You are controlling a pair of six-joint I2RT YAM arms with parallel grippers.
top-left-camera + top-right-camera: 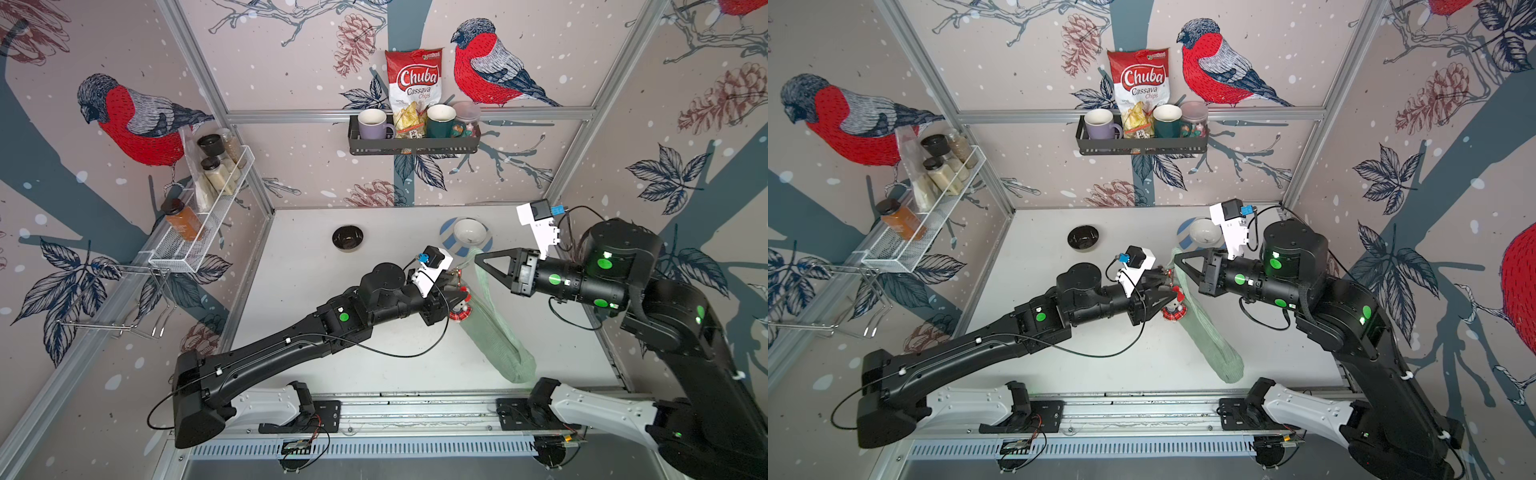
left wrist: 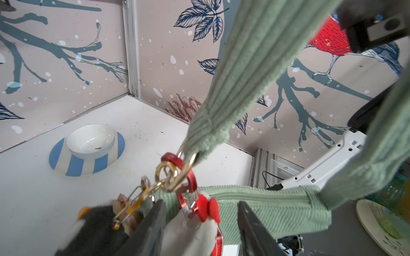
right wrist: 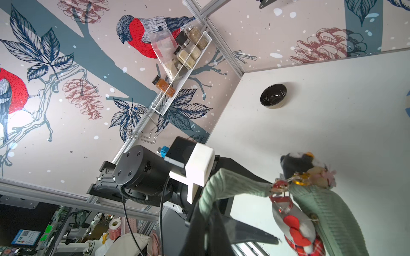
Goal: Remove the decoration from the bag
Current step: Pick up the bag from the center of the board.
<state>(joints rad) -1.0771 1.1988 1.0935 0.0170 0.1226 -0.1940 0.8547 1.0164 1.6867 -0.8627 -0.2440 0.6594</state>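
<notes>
Probably light and floppy: left hand [image 2: 200, 202], jaws apart, straddles the white-and-tartan plush decoration [image 2: 186, 230] on its stiff-looking red clip [image 2: 192, 182], so grip there. The sage-green ribbed-fabric shoulder bag [image 1: 494, 340] sags centre-right over the counter [image 1: 299, 257], right hand [image 1: 480, 258] clamped on its strap [image 1: 484, 275].

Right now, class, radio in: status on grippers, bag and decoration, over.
Right gripper shut on strap, strap taut. Left gripper open, jaws astride plaid decoration. Decoration not yet off bag, red clip through ring. Black charm crowds same ring.
</notes>
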